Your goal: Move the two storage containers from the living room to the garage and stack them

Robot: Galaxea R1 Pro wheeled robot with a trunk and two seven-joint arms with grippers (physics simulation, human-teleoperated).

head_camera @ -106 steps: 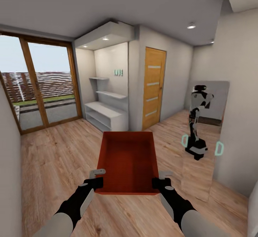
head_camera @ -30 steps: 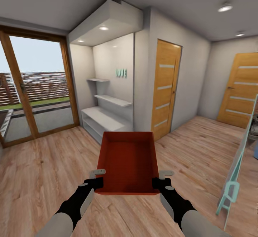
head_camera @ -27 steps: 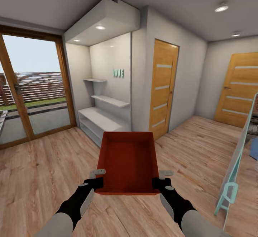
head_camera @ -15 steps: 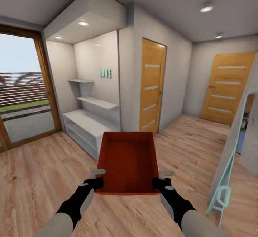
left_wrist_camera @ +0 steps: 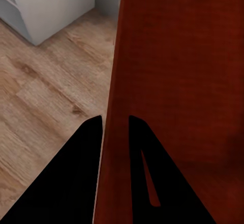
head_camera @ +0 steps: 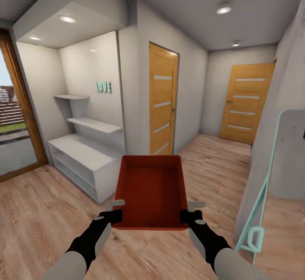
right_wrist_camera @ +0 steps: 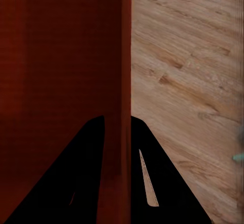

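I hold one orange-red storage container [head_camera: 151, 191] level in front of me, above the light wood plank floor of the living room. My left gripper [head_camera: 115, 212] is shut on its left wall near the front corner. My right gripper [head_camera: 189, 213] is shut on its right wall. In the left wrist view the container wall [left_wrist_camera: 116, 132] runs between the two black fingers [left_wrist_camera: 76, 183]. The right wrist view shows the same: the wall [right_wrist_camera: 124, 82] pinched between dark fingers [right_wrist_camera: 152, 183]. The container is empty and its ribbed bottom shows.
A white shelf unit [head_camera: 82, 161] stands in an alcove at the left. Two orange-wood doors with glass slits lie ahead, one near [head_camera: 162, 102] and one farther right [head_camera: 245, 104]. A standing mirror with a teal frame [head_camera: 262, 195] leans close on the right. A glass door frame [head_camera: 21, 102] is at the far left.
The whole view has swung right and moved forward: the glass doors slid off to the left, the far door came into view. The container stays held the same way in both grippers.
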